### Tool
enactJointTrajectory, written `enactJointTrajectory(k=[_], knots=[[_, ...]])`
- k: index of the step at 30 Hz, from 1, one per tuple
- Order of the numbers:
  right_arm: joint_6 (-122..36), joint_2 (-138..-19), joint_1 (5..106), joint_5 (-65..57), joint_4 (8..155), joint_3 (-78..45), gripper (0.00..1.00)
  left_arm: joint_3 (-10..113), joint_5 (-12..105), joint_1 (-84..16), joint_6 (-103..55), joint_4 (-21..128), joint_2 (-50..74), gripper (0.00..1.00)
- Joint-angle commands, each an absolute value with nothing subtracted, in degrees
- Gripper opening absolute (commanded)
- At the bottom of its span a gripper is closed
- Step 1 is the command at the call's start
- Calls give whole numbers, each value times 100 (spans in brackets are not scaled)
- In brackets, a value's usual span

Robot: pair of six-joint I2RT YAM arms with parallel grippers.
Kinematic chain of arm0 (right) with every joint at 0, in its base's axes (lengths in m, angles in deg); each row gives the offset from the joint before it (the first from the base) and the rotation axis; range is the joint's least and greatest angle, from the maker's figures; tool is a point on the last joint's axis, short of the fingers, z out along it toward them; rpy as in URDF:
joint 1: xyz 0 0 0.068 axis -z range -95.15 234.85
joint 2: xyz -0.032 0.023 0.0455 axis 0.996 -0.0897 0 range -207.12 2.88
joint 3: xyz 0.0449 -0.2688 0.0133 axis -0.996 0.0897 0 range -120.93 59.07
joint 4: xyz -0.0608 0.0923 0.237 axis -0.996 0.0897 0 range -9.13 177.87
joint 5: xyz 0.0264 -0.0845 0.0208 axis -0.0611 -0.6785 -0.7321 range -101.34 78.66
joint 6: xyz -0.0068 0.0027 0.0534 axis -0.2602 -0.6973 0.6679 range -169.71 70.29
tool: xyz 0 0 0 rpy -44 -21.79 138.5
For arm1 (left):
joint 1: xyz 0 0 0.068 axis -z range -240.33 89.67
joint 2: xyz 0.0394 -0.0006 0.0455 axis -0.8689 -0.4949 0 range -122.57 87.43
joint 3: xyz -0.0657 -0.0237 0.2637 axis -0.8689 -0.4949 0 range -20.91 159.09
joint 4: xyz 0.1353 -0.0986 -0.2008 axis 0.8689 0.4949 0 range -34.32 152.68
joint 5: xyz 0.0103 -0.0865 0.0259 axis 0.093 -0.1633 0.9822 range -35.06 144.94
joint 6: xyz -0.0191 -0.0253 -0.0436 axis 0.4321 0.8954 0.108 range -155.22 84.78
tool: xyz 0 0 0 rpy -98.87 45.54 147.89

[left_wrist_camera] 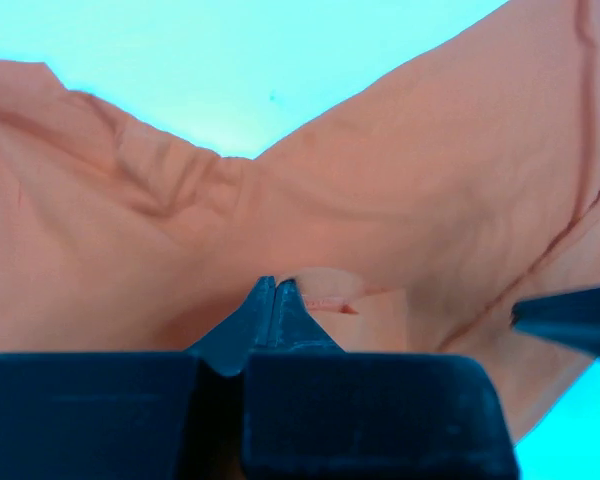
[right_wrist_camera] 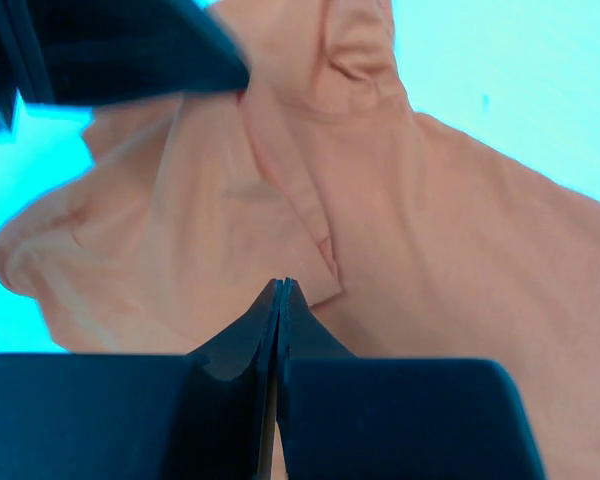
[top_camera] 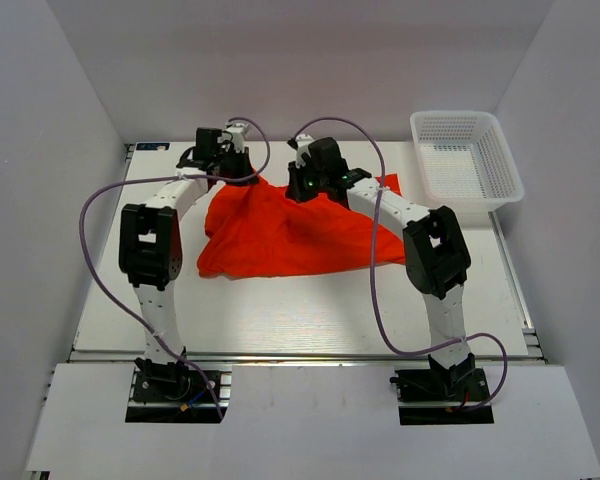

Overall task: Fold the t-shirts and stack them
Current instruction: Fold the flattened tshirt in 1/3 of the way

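Orange-red fabric of the t-shirt (top_camera: 280, 235) lies crumpled on the table (top_camera: 280, 320), to the left of the white mesh basket (top_camera: 501, 192) and apart from it. Its nearest corner reaches toward the basket's near left corner without touching. The basket stands at the table's far right corner. The right gripper (top_camera: 306, 186) sits at the shirt's far edge, left of the basket; in the right wrist view its fingers (right_wrist_camera: 282, 287) are pressed together with a folded edge of cloth pinched at their tips. The left gripper (top_camera: 227, 163) is farther left of the basket, at the shirt's far left corner; in the left wrist view its fingers (left_wrist_camera: 273, 287) are likewise closed tight, clamped on a small fold of the same fabric. Between the two grippers the shirt's far edge runs loosely, with creases spreading toward the near side.
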State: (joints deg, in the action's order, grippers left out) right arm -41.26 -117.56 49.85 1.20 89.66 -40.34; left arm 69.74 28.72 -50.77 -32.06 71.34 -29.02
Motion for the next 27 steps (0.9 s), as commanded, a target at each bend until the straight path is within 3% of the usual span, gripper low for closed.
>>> enactJointTrajectory(k=[1,8,10,11,12,13,17,20,21,22,24,27], knots=[[-4119,-11621,5048,-114,8825,-3822,0,7898,2522,-5075,-3530,7464,-3359,0],[-4013,-11858,5101,-220,8974,-3919,0,8316,3728,-5075,-3530,8249,-3852,4],[-3995,-11894,5110,-255,9018,-3980,0,8254,3798,-5075,-3591,8249,-3852,32],[-4004,-11894,5101,-246,9027,-3998,2,8184,3746,-5075,-3592,8249,-3791,52],[-3995,-11902,5110,-264,9036,-4024,5,8184,3745,-5075,-3592,8249,-3791,84],[-3978,-11903,5110,-264,9071,-4042,8,8184,3745,-5075,-3592,8249,-3791,100],[-3978,-11876,5110,-403,9168,-4147,18,8587,4122,-5075,-3522,8415,-3791,100],[-3846,-11710,5163,-737,9238,-4139,45,8939,4176,-5137,-3381,8416,-3791,100],[-3750,-11692,5163,-817,9264,-4156,72,9131,4272,-5137,-3216,8416,-3791,100],[-3697,-11657,5241,-966,9291,-4191,80,9220,4481,-5189,-3136,8416,-3869,100],[-3609,-11639,5347,-1108,9379,-4217,90,9491,4763,-5190,-3012,8416,-3992,100],[-3565,-11753,5645,-1555,9642,-4402,90,10028,5018,-5190,-2855,8521,-4422,100]])
